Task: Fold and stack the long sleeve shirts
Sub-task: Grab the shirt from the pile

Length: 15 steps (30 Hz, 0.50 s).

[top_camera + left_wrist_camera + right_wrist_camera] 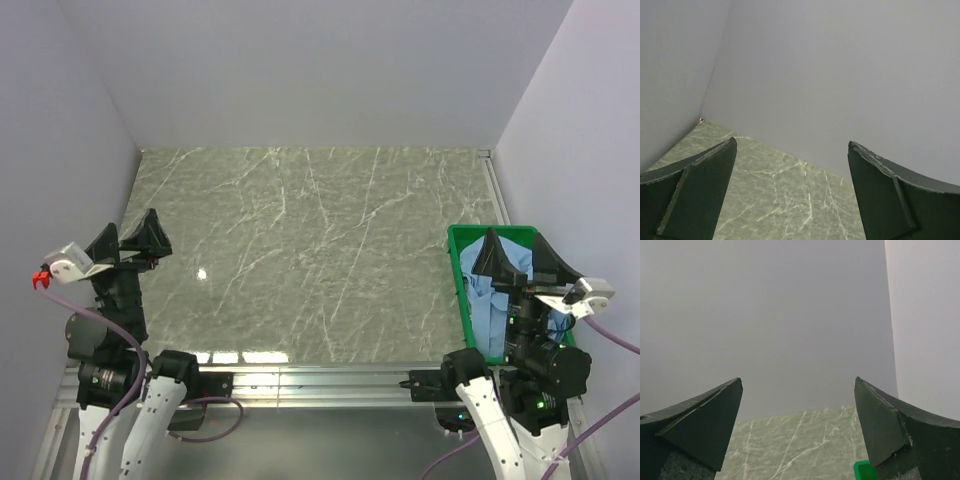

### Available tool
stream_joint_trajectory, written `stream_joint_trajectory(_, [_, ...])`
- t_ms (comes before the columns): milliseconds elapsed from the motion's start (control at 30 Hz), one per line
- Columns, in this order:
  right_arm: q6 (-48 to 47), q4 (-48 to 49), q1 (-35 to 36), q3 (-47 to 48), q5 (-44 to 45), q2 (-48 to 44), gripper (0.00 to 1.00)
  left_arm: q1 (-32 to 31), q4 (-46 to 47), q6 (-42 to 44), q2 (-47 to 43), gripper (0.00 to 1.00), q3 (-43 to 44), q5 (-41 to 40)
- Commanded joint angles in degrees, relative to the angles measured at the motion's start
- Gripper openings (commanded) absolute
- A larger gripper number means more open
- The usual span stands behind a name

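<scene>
Bases of the 2 arms sit at the near edge. Left gripper (130, 228) and right gripper (515, 240) both stand spread wide, holding nothing. 1 blue shirt (490, 310) lies crumpled in the green bin (458, 262), under the right gripper. The right gripper should probably pinch near the collar, lift the shirt clear of the rim, then spread it flat on the table (300, 230).

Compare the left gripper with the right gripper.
The left gripper hangs over the table at its left edge; the right gripper hangs over the green bin holding the light blue shirt. The right gripper's camera catches a bin corner; the left gripper's shows only table and wall. Both are open and empty.
</scene>
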Motion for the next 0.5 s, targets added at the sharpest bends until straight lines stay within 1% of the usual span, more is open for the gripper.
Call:
stream_joint_trajectory(0, [3.05, -2.12, -0.14, 2.21, 3.9, 3.02, 1.0, -0.08, 0.21, -1.35, 2.58, 0.99, 0.45, 2.88])
stream_joint_trajectory(133, [7.27, -5.98, -0.23, 4.58, 7.95, 6.53, 1.0, 0.0, -1.47, -2.32, 5.39, 0.99, 1.07, 4.72])
stream_joint_trajectory(233, [9.38, -12.04, -0.23, 7.82, 8.83, 11.36, 1.0, -0.08, -2.43, -2.67, 8.2, 0.99, 1.51, 6.74])
stream_joint_trajectory(267, [12.0, -15.8, -0.23, 8.8, 11.53, 14.24, 1.0, -0.08, -2.96, -2.67, 9.87, 0.99, 1.68, 7.27])
stream_joint_trajectory(333, [15.0, -20.12, -0.23, 12.05, 14.27, 19.34, 1.0, -0.08, -3.49, -2.24, 11.37, 0.99, 1.77, 9.11])
stream_joint_trajectory(367, [16.84, -24.23, -0.23, 13.02, 15.33, 21.2, 1.0, 0.0, -3.84, -1.97, 12.77, 0.99, 1.77, 9.64])
stream_joint_trajectory(400, [17.73, -26.1, -0.23, 14.07, 17.34, 23.04, 1.0, -0.08, -3.93, -1.71, 13.3, 0.99, 1.6, 10.43])
stream_joint_trajectory(433, [18.87, -28.3, -0.31, 16.17, 18.4, 26.8, 1.0, -0.17, -3.93, -1.01, 13.66, 0.99, 1.42, 10.44])
stream_joint_trajectory(467, [22.27, -33.02, -0.31, 17.32, 19.98, 28.75, 1.0, -0.43, -3.84, -0.83, 13.92, 0.99, 1.07, 10.09])
